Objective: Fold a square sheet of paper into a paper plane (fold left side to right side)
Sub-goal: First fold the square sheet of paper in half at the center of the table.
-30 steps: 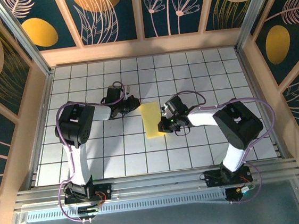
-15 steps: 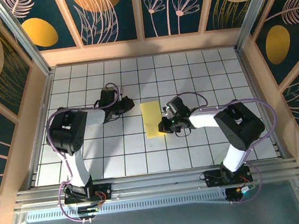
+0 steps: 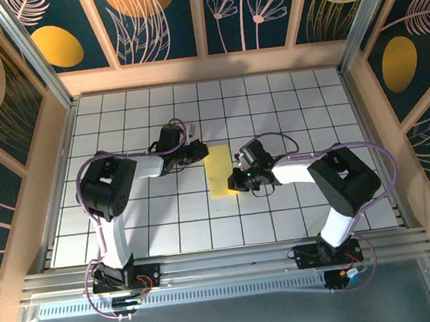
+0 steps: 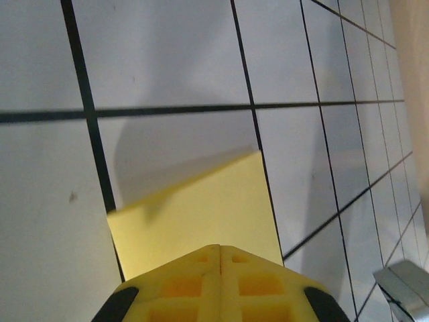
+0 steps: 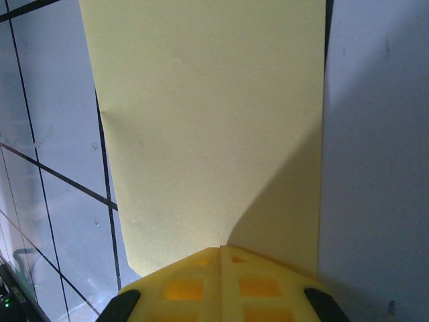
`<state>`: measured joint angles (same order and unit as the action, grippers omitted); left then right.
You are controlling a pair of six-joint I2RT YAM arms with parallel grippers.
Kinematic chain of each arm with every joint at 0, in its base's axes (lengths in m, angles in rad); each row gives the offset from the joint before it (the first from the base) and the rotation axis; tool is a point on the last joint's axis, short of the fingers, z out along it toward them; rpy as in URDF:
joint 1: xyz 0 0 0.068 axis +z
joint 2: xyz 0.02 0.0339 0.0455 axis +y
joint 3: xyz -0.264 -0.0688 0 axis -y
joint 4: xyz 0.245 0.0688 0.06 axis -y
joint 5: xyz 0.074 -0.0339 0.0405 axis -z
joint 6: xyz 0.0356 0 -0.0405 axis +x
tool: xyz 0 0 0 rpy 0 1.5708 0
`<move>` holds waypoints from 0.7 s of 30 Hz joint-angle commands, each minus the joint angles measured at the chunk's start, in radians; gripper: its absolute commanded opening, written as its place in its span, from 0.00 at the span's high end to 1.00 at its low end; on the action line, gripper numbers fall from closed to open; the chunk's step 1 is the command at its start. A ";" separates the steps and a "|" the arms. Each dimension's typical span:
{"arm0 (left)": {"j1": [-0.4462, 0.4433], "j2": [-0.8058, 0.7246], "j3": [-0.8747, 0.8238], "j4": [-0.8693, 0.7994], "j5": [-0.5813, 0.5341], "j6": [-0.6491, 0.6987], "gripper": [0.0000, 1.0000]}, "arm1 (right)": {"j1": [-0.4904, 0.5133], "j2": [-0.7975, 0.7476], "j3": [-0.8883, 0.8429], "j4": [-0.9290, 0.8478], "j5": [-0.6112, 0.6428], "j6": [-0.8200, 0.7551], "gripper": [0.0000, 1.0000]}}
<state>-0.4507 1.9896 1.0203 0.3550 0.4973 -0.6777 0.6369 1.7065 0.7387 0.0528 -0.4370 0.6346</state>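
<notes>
The square sheet of paper (image 3: 218, 172) lies flat in the middle of the white grid table as a narrow yellow rectangle, about one tile wide and two long; it is not in the shape of a paper plane. My left gripper (image 3: 196, 151) is shut, its tip at the paper's far left corner. In the left wrist view the shut tips (image 4: 220, 248) rest over the paper (image 4: 201, 208). My right gripper (image 3: 235, 180) is shut too, pressing on the near right edge. Its closed tips (image 5: 220, 249) sit on the sheet (image 5: 201, 121), with nothing between them.
Wooden walls with painted panels (image 3: 212, 61) enclose the table (image 3: 309, 105) on three sides. An aluminium rail (image 3: 226, 264) runs along the front by the arm bases. Both forearms lie low over the tiles on either side of the paper.
The left arm shifted slightly to the left, then came back right; its tip now reaches the paper's far left corner. The right gripper and the paper stayed put.
</notes>
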 commanded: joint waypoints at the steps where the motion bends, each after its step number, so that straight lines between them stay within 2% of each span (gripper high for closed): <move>1: 0.004 0.043 0.049 -0.023 0.018 0.019 0.96 | 0.006 0.054 -0.032 -0.148 0.112 -0.002 1.00; 14: 0.009 0.105 0.084 -0.082 -0.102 0.054 0.96 | 0.006 0.059 -0.035 -0.162 0.123 -0.011 1.00; 21: 0.052 0.123 0.067 -0.045 -0.135 0.050 0.96 | 0.005 0.055 -0.038 -0.165 0.124 -0.011 1.00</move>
<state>-0.4450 2.0693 1.0878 0.3111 0.4595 -0.6556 0.6380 1.7069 0.7395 0.0490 -0.4335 0.6346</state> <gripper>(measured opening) 0.044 0.047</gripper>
